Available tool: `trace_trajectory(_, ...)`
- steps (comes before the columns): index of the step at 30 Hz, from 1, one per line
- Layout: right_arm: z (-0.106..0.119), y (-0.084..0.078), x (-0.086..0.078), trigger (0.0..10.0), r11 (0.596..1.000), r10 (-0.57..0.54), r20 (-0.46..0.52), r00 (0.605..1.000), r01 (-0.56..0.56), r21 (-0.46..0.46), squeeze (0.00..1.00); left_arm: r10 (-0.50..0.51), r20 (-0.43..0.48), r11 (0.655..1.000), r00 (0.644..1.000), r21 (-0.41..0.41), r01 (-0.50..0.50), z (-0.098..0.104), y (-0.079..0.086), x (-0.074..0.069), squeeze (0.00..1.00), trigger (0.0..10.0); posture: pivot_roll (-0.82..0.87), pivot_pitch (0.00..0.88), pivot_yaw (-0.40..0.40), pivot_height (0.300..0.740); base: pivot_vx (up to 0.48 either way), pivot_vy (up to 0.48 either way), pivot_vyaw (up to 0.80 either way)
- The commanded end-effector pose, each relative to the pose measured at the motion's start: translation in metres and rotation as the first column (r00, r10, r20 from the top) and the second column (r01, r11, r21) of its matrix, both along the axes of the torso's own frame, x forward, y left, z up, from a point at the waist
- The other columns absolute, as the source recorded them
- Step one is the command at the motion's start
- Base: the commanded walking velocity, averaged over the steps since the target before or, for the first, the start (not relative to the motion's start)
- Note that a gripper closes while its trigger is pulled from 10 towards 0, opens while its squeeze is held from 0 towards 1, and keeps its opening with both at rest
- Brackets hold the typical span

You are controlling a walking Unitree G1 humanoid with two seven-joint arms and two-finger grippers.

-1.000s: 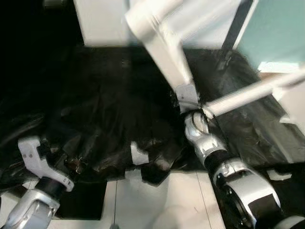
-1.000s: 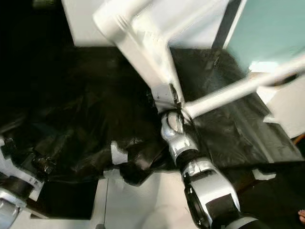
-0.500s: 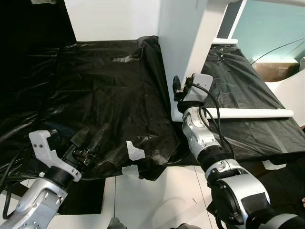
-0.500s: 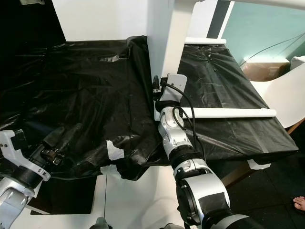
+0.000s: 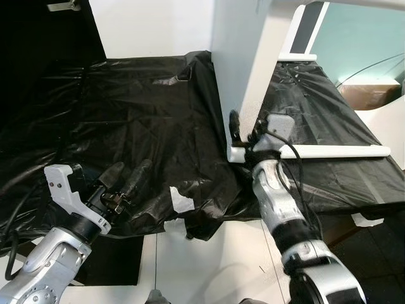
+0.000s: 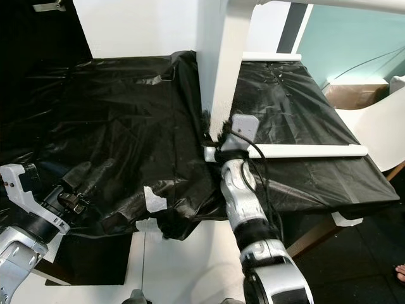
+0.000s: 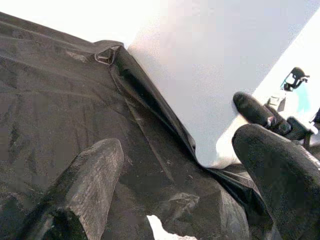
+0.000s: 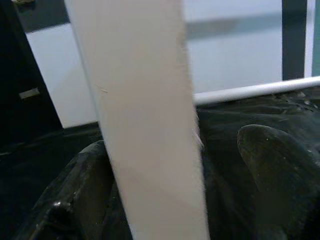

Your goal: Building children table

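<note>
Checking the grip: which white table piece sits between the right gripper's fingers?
The broad upright white panel, standing between the right gripper fingers; the thin white rod lies flat beside it.

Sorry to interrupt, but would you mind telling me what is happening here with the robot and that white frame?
The robot is assembling a white table frame that stands on black plastic sheeting. Its right end effector is at the foot of the broad upright leg, with one finger on each side of it in the right wrist view. A white crossbar runs off to the right from that foot. The left end effector hovers open, low over the sheeting, holding nothing.
</note>
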State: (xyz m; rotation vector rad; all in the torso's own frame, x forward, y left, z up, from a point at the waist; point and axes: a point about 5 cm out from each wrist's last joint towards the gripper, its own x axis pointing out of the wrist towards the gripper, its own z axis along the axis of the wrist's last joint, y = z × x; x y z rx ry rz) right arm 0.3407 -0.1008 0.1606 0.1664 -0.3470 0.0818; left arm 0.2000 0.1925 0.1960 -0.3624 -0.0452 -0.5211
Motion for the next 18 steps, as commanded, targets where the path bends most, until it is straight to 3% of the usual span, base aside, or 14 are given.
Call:
trace_trajectory(1, -0.014, -0.012, -0.005, 10.0, 0.999, -0.025, -0.055, 0.998, 0.022, -0.047, 0.00, -0.178, 0.066, 0.984, 0.982, 0.011, 0.178, 0.003, -0.006, -0.004, 0.00, 10.0, 0.08, 0.054, -0.020, 0.740, 0.000, 0.000, 0.00)
trace_trajectory(9, -0.050, -0.033, -0.034, 10.0, 0.972, 0.107, -0.187, 0.977, -0.142, -0.187, 0.00, -0.095, 0.074, 0.987, 0.993, 0.134, 0.084, 0.000, -0.010, 0.021, 0.00, 10.0, 0.07, 0.056, -0.021, 0.740, 0.000, 0.000, 0.00)
trace_trajectory(10, -0.050, -0.033, -0.034, 10.0, 0.972, 0.107, -0.188, 0.976, -0.142, -0.187, 0.00, -0.095, 0.074, 0.987, 0.993, 0.134, 0.085, 0.000, -0.010, 0.021, 0.00, 10.0, 0.07, 0.056, -0.021, 0.740, 0.000, 0.000, 0.00)
trace_trajectory(11, -0.051, -0.043, -0.039, 10.0, 0.972, 0.090, -0.189, 0.978, -0.128, -0.199, 0.00, -0.084, 0.069, 0.980, 0.994, 0.186, 0.070, -0.005, -0.013, 0.030, 0.00, 10.0, 0.06, 0.053, -0.017, 0.740, 0.000, 0.000, 0.00)
trace_trajectory(15, -0.050, -0.068, -0.043, 10.0, 0.977, -0.004, -0.193, 0.981, -0.038, -0.212, 0.00, -0.091, 0.071, 0.967, 0.993, 0.243, 0.072, -0.009, -0.026, 0.038, 0.00, 10.0, 0.05, 0.054, -0.015, 0.740, 0.000, 0.000, 0.00)
trace_trajectory(18, -0.045, -0.068, -0.039, 10.0, 0.976, 0.036, -0.196, 0.980, -0.076, -0.202, 0.00, -0.116, 0.075, 0.957, 0.990, 0.277, 0.091, -0.011, -0.037, 0.041, 0.00, 10.0, 0.05, 0.051, -0.007, 0.740, 0.000, 0.000, 0.00)
